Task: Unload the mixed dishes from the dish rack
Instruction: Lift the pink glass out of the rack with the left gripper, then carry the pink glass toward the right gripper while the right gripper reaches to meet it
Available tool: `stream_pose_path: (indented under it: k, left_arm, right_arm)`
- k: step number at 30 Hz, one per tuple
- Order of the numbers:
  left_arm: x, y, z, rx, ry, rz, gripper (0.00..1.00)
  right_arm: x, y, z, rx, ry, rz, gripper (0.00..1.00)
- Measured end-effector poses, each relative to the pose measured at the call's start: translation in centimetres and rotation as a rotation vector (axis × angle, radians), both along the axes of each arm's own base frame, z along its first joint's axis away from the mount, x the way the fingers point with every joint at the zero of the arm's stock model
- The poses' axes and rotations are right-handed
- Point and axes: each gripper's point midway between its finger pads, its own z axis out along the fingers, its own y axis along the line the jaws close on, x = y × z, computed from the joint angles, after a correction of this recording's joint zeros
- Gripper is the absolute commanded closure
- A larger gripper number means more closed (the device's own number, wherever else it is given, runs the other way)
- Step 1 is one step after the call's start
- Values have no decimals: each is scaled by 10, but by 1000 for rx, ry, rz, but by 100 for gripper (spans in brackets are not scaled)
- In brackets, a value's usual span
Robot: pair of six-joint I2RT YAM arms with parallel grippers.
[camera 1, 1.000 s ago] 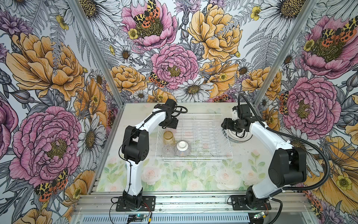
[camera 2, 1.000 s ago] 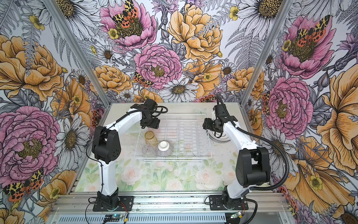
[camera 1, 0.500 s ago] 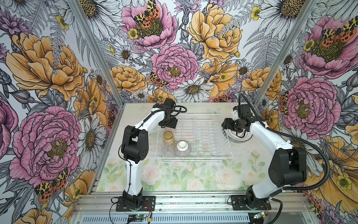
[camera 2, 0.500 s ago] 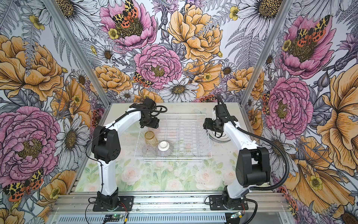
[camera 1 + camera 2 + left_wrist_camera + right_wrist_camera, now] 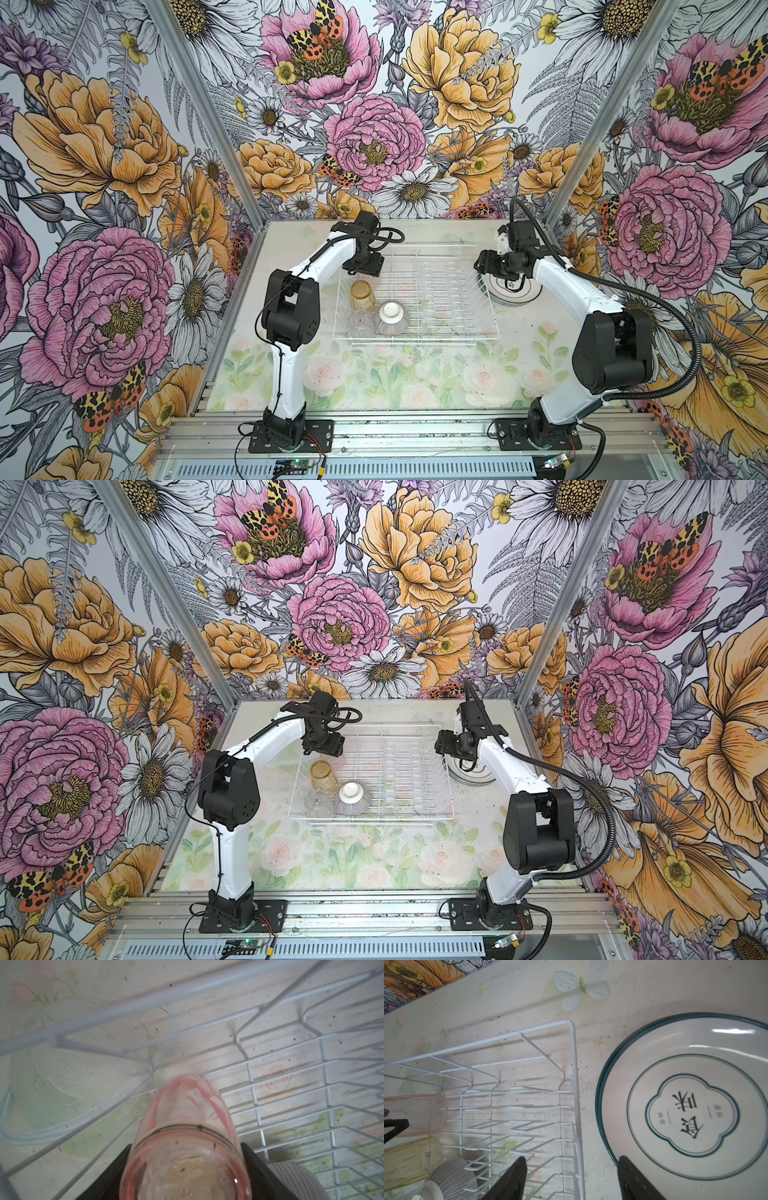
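Observation:
The dish rack is a white wire basket in the middle of the table. In its left part stand an amber tumbler, a clear tumbler and an upturned ribbed bowl. At the rack's far left corner my left gripper is shut on a pink tumbler, one black finger on each side. The right gripper hangs open over the rack's right rim. Beside it lies a stack of dark-rimmed plates.
The table has a pale flower print and is closed in by flowered walls at the back and sides. A clear round rim lies on the table just outside the rack's far left corner. Upright prongs fill the rack's right half.

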Motion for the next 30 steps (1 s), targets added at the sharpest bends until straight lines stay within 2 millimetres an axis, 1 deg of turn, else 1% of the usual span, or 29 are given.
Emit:
stream_pose_path:
  k: [5, 10, 16, 22, 26, 30]
  left_arm:
    - [-3, -5, 4, -15, -1, -11, 57]
    - [-4, -8, 21, -53, -25, -17, 58]
    - [-5, -9, 46, -135, -65, -19, 59]
    - [-7, -8, 54, -229, -70, -8, 59]
    - [-7, -14, 65, -341, -80, -8, 60]
    - [-9, -22, 86, -467, -106, -16, 60]
  right_arm:
    - [3, 4, 4, 17, -14, 10, 29]
    - [2, 14, 7, 47, -24, 40, 29]
    - [-6, 35, 20, 129, -62, 112, 30]
    - [-22, 57, 30, 247, -91, 203, 32]
    - [-30, 74, 39, 337, -116, 270, 35]
    - [-35, 88, 51, 414, -148, 322, 42]
